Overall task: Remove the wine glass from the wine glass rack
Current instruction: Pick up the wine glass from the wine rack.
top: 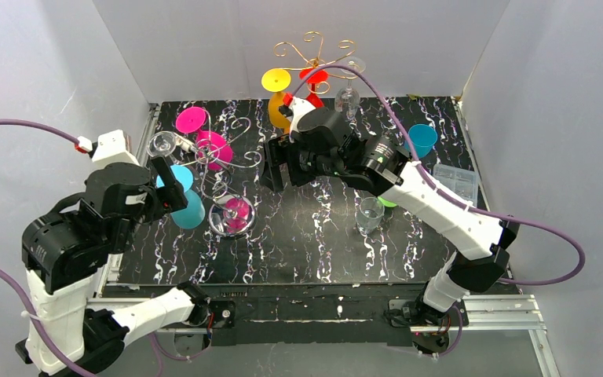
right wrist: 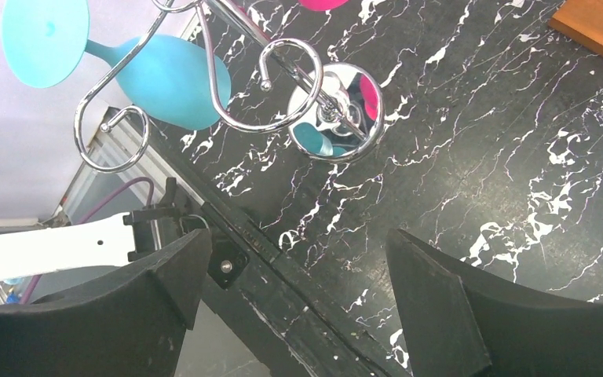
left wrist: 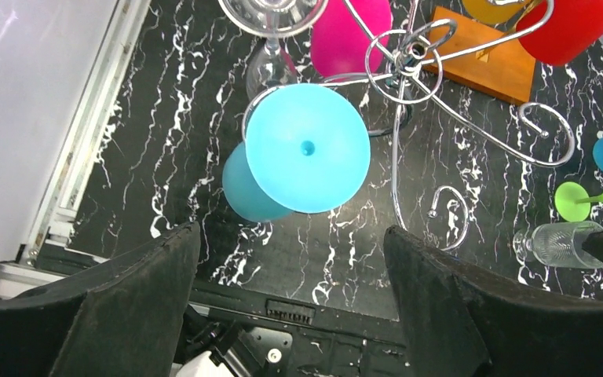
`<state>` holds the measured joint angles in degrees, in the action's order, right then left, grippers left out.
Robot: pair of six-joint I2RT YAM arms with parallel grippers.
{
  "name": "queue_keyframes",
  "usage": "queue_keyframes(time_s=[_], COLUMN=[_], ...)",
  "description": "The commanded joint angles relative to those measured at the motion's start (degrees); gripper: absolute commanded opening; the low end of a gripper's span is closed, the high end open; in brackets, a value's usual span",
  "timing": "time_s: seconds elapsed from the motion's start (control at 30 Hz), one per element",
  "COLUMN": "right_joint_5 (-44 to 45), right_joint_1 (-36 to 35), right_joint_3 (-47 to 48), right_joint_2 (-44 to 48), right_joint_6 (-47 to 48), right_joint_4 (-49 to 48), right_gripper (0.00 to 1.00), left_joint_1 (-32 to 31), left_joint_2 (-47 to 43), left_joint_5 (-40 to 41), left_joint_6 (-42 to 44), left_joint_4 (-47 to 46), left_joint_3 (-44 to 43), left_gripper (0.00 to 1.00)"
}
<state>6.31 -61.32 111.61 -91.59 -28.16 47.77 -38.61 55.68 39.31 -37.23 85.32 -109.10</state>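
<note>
Left wrist view: open jaws lined up on the cyan glass, grasp not yet made

**Step in hand.** This reads as the approach. The left gripper (left wrist: 290,236) hangs over the cyan wine glass (left wrist: 308,148) with its jaws spread wide and nothing between them. The glass's round foot faces the camera, centred just ahead of the fingertips. The glass hangs bowl-down from one wire arm at the left side of the chrome rack (left wrist: 412,53), above the black marbled table (left wrist: 180,118). Whether the fingers have reached the level of the foot or stem cannot be told.

**Next move.** The jaws probably need to come in around the stem just under the foot and close gently. The glass would then have to slide outward along its wire arm until it clears the curled end, rather than lift straight up.

**Right arm.** The right gripper (right wrist: 294,236) is also spread open and carries nothing. It is poised high over the middle of the table, with the rack's mirrored base (right wrist: 336,137) and the cyan glass ahead of it. It may be placed to steady the rack, but that is a guess.

**What crowds the pull.**
- A clear glass (left wrist: 271,16) and a magenta glass (left wrist: 345,35) hang on neighbouring arms, close to the cyan one.
- The rack's curled wire tips could snag a finger or the foot.
- A tug off the line of the arm could tip the light rack.

**Further off.**
- A gold rack (top: 314,47) on a wooden base (left wrist: 487,67) holds a red glass (left wrist: 569,27).
- A green glass (left wrist: 573,202) sits well to the right, out of the way.
</note>
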Motion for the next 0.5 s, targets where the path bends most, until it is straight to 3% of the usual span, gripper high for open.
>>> queue_keyframes(time_s=[0.0,0.33,0.47], right_joint_5=[2.02,3.01,3.05], right_joint_1=[-0.61,-1.08,-1.08], right_joint_3=[2.05,0.06,0.07], right_joint_2=[0.09,0.88,0.78], right_joint_6=[-0.48,-0.46,-0.21], right_joint_4=[-2.95,-3.64,-3.52], right_gripper=[0.9,0.87,0.87], left_joint_1=[-0.17,-0.2,-0.16], left_joint_2=[0.72,1.27,2.09], left_joint_5=[0.09,3.6,5.29], left_joint_6=[-3.58,-7.07,-3.66], left_joint_4=[6.47,4.62,2.25], left_joint_3=[2.57,6.67,7.4], left_gripper=[0.86,0.81,0.89])
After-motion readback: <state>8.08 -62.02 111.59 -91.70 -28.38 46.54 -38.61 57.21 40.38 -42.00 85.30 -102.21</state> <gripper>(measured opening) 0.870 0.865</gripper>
